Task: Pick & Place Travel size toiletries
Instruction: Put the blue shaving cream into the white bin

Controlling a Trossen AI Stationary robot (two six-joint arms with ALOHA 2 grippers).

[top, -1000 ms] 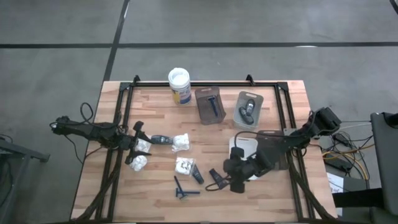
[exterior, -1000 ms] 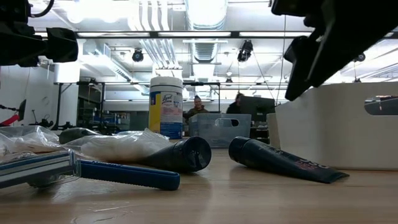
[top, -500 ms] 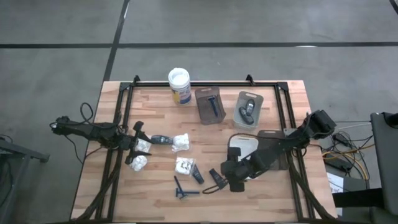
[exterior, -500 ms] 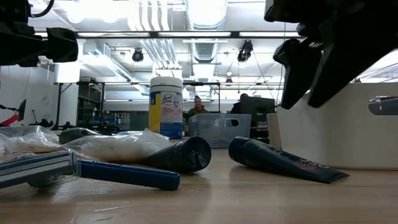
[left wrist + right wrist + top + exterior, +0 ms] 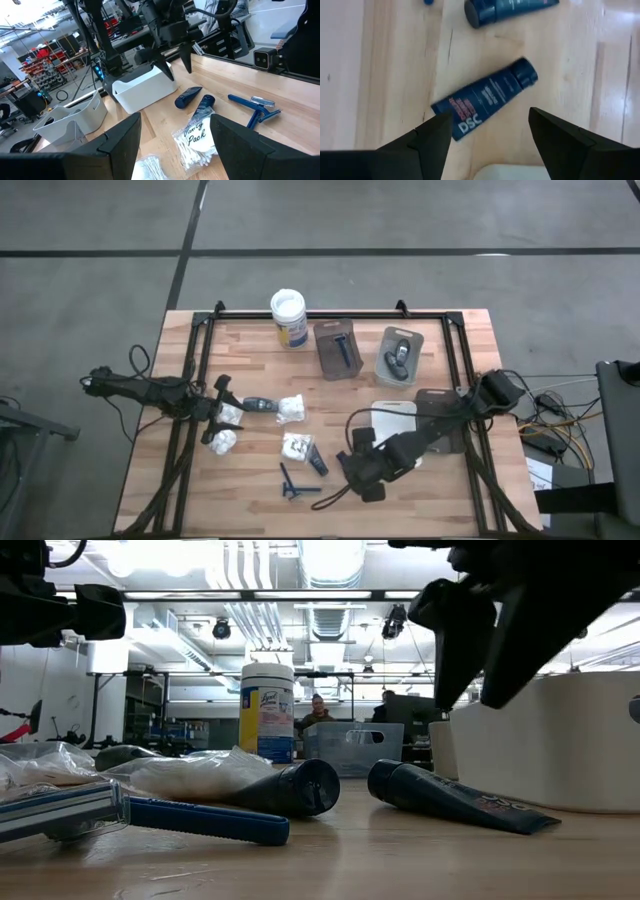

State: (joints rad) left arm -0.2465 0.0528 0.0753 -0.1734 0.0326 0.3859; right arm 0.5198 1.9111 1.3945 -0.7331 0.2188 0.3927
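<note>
My right gripper [image 5: 347,474] is open and hovers above a small black tube [image 5: 485,97] near the table's near edge; its fingers [image 5: 490,640] stand well above that tube [image 5: 450,798]. A second black tube [image 5: 316,460] lies on its side beside a white packet [image 5: 297,446]. A blue razor [image 5: 295,483] lies flat near the near edge. A dark grey bottle [image 5: 258,403] and another packet [image 5: 292,409] lie mid-table. My left gripper [image 5: 218,415] waits open at the table's left, with two white packets [image 5: 228,416] close by it.
A white tray [image 5: 395,418] sits just right of my right gripper. Two grey trays [image 5: 336,350] [image 5: 400,355] at the far side hold a razor and a dark bottle. A white-lidded tub [image 5: 288,317] stands at the far edge. People show in the room behind.
My right gripper has moved from over the white tray toward the table's left and near edge, ending above the black tube; its fingers stay open. The white tray has shifted slightly to the right; the other items on the table have not moved.
</note>
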